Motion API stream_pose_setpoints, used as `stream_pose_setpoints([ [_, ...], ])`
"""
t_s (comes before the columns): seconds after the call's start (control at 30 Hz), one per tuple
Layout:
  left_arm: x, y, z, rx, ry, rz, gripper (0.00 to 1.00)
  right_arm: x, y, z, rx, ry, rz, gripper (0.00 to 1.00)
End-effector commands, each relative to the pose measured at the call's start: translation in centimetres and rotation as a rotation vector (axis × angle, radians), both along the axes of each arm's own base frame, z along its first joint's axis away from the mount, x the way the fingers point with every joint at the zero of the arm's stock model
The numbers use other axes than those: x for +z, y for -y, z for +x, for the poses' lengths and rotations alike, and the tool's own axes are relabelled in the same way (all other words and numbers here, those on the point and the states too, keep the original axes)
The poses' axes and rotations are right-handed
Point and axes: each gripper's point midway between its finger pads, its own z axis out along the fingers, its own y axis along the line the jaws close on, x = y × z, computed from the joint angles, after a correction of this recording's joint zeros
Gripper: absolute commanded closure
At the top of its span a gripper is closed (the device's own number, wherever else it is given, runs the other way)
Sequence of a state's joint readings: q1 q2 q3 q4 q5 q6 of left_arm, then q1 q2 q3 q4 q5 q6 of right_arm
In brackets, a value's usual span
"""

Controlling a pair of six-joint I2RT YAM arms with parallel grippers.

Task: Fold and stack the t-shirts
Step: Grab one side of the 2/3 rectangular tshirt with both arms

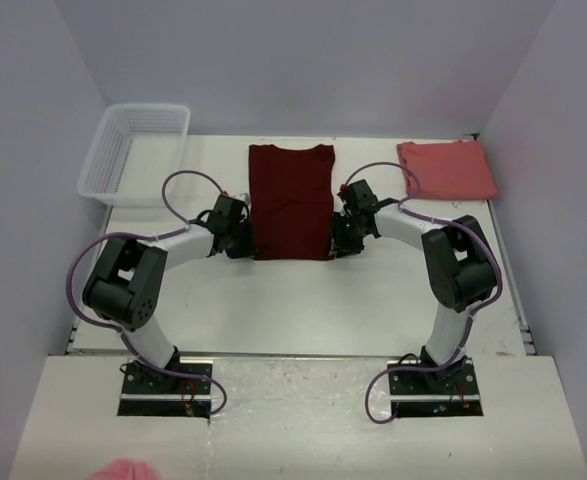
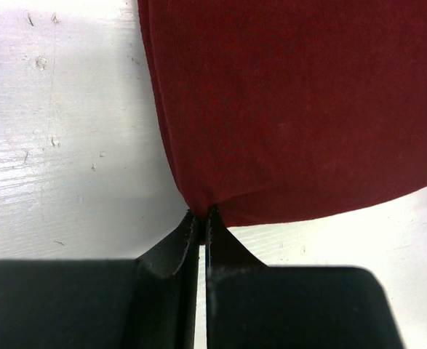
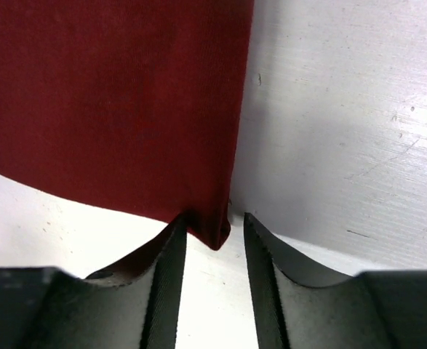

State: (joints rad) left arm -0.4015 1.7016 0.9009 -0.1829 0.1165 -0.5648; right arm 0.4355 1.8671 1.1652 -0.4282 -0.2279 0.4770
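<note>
My left claw [image 2: 201,218] pinches the near left corner of the maroon t-shirt [image 1: 290,200], flat on the counter [image 1: 373,300]. My right claw [image 3: 214,222] stands parted, the near right corner between its jaws.

Pretty bright, even overhead light, just soft shadows on the white table [image 1: 303,300]. It glares out in the left wrist view. Fingers [image 2: 171,254] up close are dark and mushy, but the maroon t-shirt [image 2: 293,109] weave's sharp.
</note>
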Motion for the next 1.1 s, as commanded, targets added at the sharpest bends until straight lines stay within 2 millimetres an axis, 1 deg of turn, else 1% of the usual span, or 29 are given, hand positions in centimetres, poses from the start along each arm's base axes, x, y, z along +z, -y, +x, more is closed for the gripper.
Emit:
stream_pose_setpoints([
  [0.0,0.3,-0.5,-0.3,-0.006,0.007,0.008,1.00,0.1,-0.1,-0.3,-0.011,0.007,0.019,0.62],
  [0.07,0.3,-0.4,-0.3,-0.007,0.008,0.006,1.00,-0.4,0.0,-0.6,-0.014,-0.004,0.012,0.67],
  [0.13,0.2,-0.4,-0.3,-0.009,0.006,0.004,1.00,-0.4,0.1,-0.5,-0.018,-0.002,0.011,0.70],
  [0.17,0.2,-0.3,-0.3,-0.011,0.006,0.004,1.00,-0.4,0.2,-0.6,-0.019,-0.004,0.008,0.75],
  [0.27,0.1,-0.5,-0.4,-0.008,0.004,0.007,1.00,-0.4,0.1,-0.6,-0.019,-0.001,0.013,0.82],
  [0.33,-0.1,-0.5,-0.5,-0.009,0.000,0.010,1.00,-0.5,0.1,-0.5,-0.023,-0.003,0.011,0.83],
  [0.37,-0.2,-0.6,-0.6,-0.008,-0.003,0.010,1.00,-0.6,0.1,-0.5,-0.021,-0.006,0.009,0.85],
  [0.4,-0.3,-0.6,-0.5,-0.008,-0.003,0.010,1.00,-0.7,0.0,-0.4,-0.019,-0.008,0.007,0.89],
  [0.47,-0.5,-0.6,-0.9,-0.012,-0.012,0.008,1.00,-0.8,0.1,-0.4,-0.018,-0.012,0.006,1.00],
  [0.6,-0.4,-0.3,-1.8,-0.029,-0.031,-0.025,1.00,0.4,0.0,-0.6,-0.008,0.015,0.013,1.00],
  [0.63,0.0,0.0,-2.2,-0.041,-0.036,-0.048,1.00,1.1,0.0,-0.9,0.000,0.026,0.010,1.00],
  [0.7,0.2,0.3,-2.9,-0.047,-0.046,-0.072,1.00,1.6,0.0,-1.3,0.010,0.036,0.002,1.00],
  [0.73,1.0,0.6,-3.3,-0.057,-0.039,-0.099,1.00,1.9,-0.1,-1.6,0.018,0.045,-0.001,1.00],
  [0.77,0.9,0.6,-4.2,-0.061,-0.053,-0.108,1.00,2.6,-0.3,-2.0,0.029,0.061,-0.001,1.00],
  [0.8,1.3,0.8,-4.6,-0.062,-0.053,-0.124,1.00,2.5,-0.2,-2.4,0.032,0.061,-0.010,1.00],
  [0.83,2.3,1.0,-5.0,-0.068,-0.033,-0.148,1.00,2.6,0.0,-2.7,0.028,0.065,-0.020,1.00],
  [0.87,2.0,1.1,-6.1,-0.077,-0.047,-0.148,1.00,2.8,0.0,-3.3,0.036,0.066,-0.024,1.00],
  [0.9,2.9,1.3,-6.5,-0.080,-0.026,-0.161,1.00,2.8,0.0,-3.7,0.043,0.066,-0.027,1.00],
  [0.93,2.9,1.4,-7.1,-0.086,-0.032,-0.160,1.00,2.8,0.2,-4.0,0.039,0.071,-0.041,1.00],
  [0.97,2.7,1.7,-8.4,-0.105,-0.049,-0.160,1.00,2.9,0.2,-4.4,0.039,0.074,-0.045,1.00],
  [1.0,3.3,2.0,-8.9,-0.109,-0.042,-0.177,1.00,3.2,0.1,-5.3,0.051,0.080,-0.042,1.00],
  [1.03,3.3,2.2,-9.6,-0.119,-0.049,-0.182,1.00,3.3,-0.1,-5.8,0.053,0.084,-0.041,1.00],
  [1.07,3.0,2.7,-10.9,-0.144,-0.064,-0.180,1.00,3.4,0.1,-6.3,0.053,0.093,-0.052,1.00],
])
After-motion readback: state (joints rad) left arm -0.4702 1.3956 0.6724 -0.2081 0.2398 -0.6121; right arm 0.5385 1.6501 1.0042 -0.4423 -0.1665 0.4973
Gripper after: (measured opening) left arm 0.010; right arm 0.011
